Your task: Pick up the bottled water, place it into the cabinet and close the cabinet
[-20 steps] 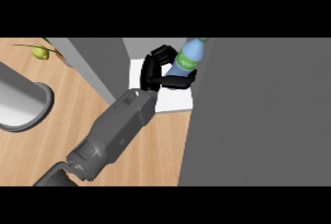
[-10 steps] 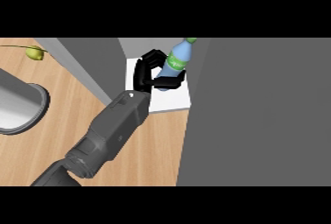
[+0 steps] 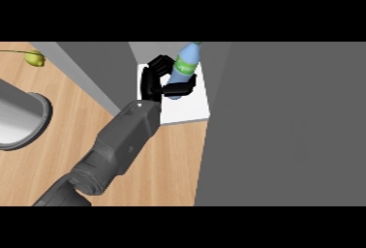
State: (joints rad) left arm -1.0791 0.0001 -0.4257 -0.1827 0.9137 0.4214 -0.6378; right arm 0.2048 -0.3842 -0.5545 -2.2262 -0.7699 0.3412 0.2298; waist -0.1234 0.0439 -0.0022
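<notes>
Reaching up from the near left edge, a grey forearm (image 3: 118, 145) crosses the wooden counter (image 3: 172, 164) toward the cabinet, and from this view alone I cannot be sure which arm it is, though only one hand shows. To the left of it a round grey metal vessel (image 3: 18, 121) sits at the counter's left edge, and farther off a small yellow-green fruit (image 3: 34, 58) lies near the far left. Beyond the forearm, the black hand (image 3: 159, 83) has its fingers and thumb curled round the bottled water (image 3: 184, 65), which is tilted, its cap leaning toward the far right, above the cabinet's white shelf (image 3: 187, 109). A large grey panel (image 3: 286, 121), probably the open cabinet door, fills the right side. By my judgement the pick-up is done and the bottle is at or just inside the opening; setting it down, letting go, drawing the hand out and closing the door are left.
</notes>
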